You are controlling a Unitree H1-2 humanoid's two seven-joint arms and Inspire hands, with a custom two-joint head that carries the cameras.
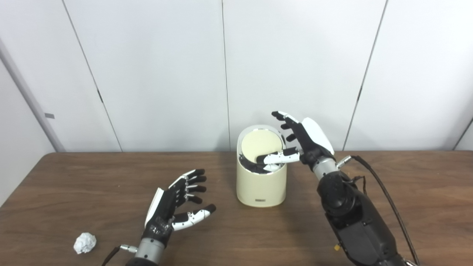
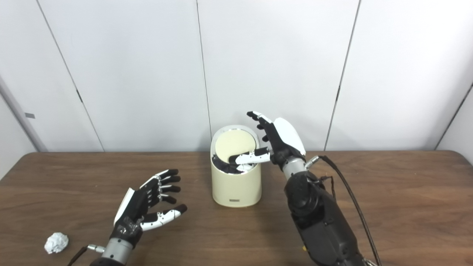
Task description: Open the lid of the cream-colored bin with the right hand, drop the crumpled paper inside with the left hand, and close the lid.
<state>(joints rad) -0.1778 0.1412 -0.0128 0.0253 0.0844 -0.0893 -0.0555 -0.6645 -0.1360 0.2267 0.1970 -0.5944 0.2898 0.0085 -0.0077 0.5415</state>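
Right hand [image 1: 301, 142] is hovering at the rim of the cream-coloured cylindrical plastic bin [image 1: 261, 186], its fingers spread and raised beside the bin while its thumb is reaching across the opening; it is gripping nothing, and whether the thumb is actually touching the round cream lid [image 1: 259, 145] cannot be told. That lid is tilting up at the back, with dark space showing beneath its front edge, so the bin is looking partly open. By its look the bin is light, smooth and rigid, likely to slide on the worktop if pushed sideways; the lid is probably best pressed or lifted at its front edge, with a gentle touch.

Well apart, near the front left corner of the brown wooden worktop [image 1: 406, 192], the small white crumpled paper ball [image 1: 84, 242] is lying untouched. It is probably very light, soft and springy, so a loose pinch around its middle should suit it. Left hand [image 1: 176, 207] is hanging over the worktop between ball and bin, fingers splayed, palm turned inward, holding nothing.
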